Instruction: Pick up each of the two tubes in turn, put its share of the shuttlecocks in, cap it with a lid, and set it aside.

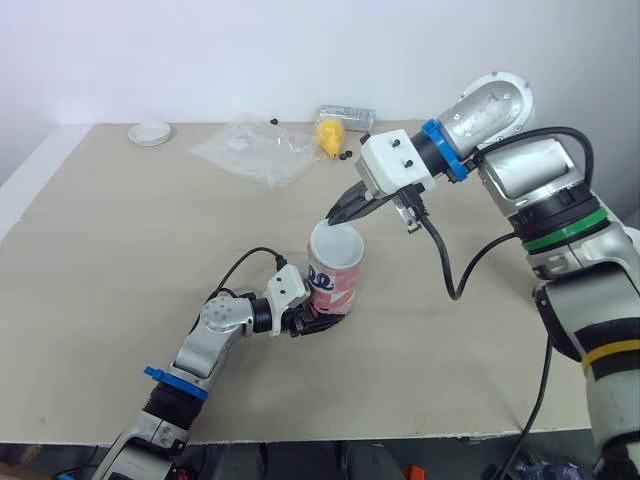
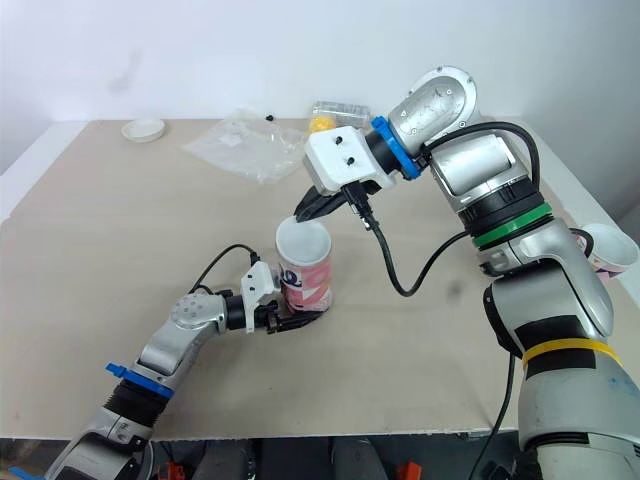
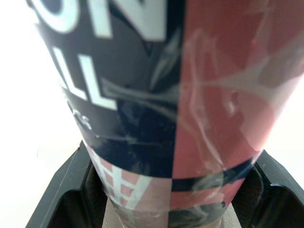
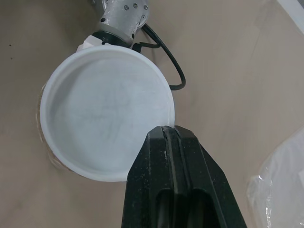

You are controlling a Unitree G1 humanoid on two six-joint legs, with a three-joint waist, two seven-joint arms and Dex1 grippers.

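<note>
A pink and navy tube (image 1: 336, 285) stands upright near the middle of the table. My left gripper (image 1: 318, 322) is shut on its base; the wrist view shows the tube (image 3: 190, 95) filling the space between both black fingers (image 3: 57, 190). A white lid (image 1: 336, 245) sits on the tube's mouth. My right gripper (image 1: 337, 212) is shut, its tips at the far rim of the lid (image 4: 104, 109). I cannot tell whether they pinch that rim. The tube's inside is hidden.
At the table's far side lie a clear plastic bag (image 1: 255, 148), a yellow shuttlecock (image 1: 328, 135) and a clear container (image 1: 347, 116). A second white lid (image 1: 150, 131) sits at the far left. Another pink and white tube (image 2: 612, 248) shows at the right edge.
</note>
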